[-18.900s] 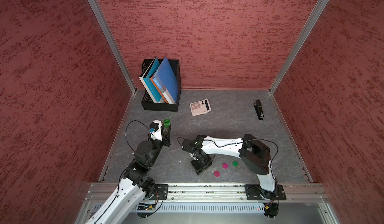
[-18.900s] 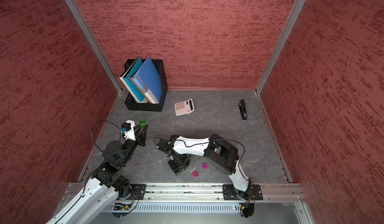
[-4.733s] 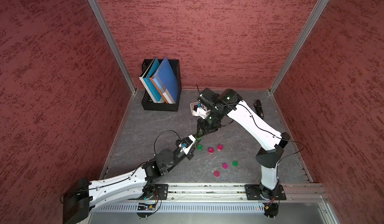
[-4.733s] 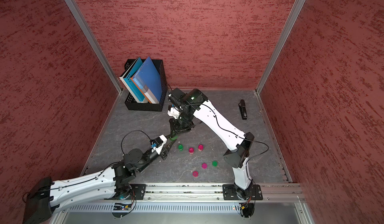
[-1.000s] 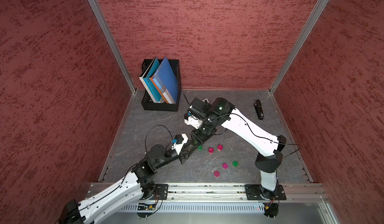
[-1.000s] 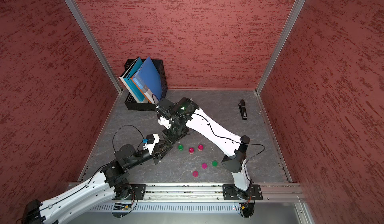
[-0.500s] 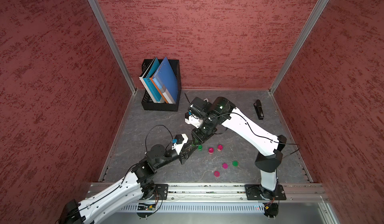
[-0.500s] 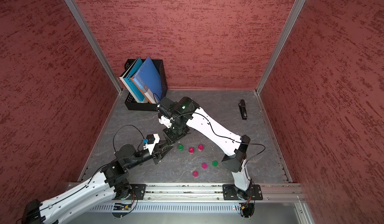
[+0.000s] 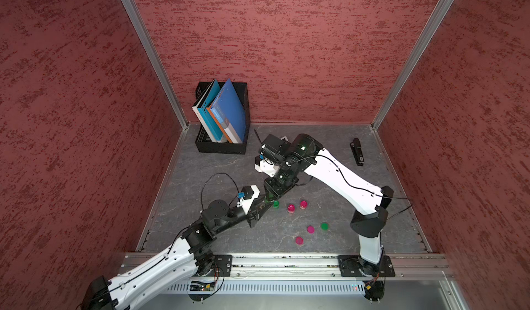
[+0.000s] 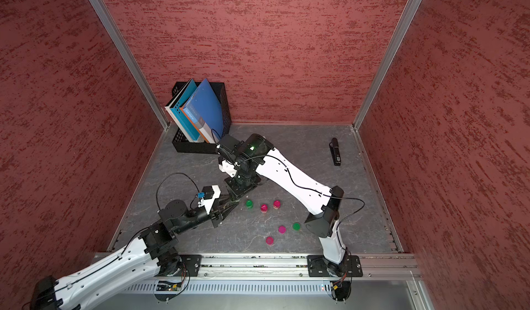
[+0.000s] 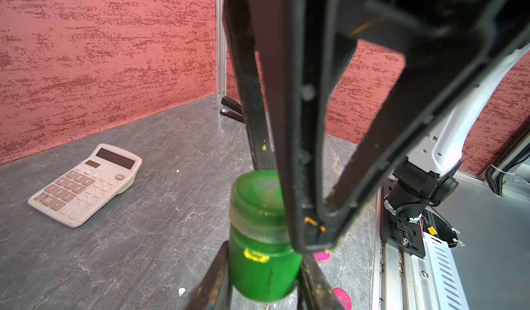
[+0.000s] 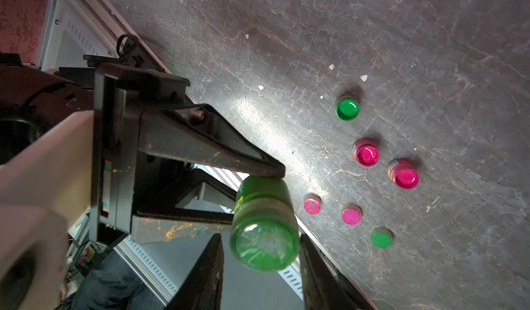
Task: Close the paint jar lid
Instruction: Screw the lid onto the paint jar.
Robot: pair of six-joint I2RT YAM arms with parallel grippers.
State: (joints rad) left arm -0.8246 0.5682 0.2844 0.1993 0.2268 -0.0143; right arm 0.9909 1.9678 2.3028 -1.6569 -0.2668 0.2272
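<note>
A small green paint jar [image 11: 263, 265] hangs above the table, with my left gripper [image 11: 264, 268] shut on its body. Its translucent green lid [image 12: 265, 245] sits on the jar's neck. My right gripper [image 12: 259, 241] comes down from above with one finger on each side of the lid. It is still open: one finger lies against the lid and a narrow gap shows at the other. In both top views the right gripper [image 9: 271, 192] [image 10: 233, 191] covers the jar, just over the left gripper's tip [image 9: 265, 205] [image 10: 232, 203].
Close to the grippers stand a green jar [image 9: 276, 204] and two pink jars [image 9: 290, 208] [image 9: 303, 204]. Three loose lids [image 9: 310, 229] lie nearer the front rail. A calculator [image 11: 86, 185], a black stapler [image 9: 357, 150] and a black bin of books [image 9: 220, 147] are further back.
Over the last second both arms have stayed almost still, the right gripper over the tip of the left one. The left gripper's hold on the jar is unchanged.
</note>
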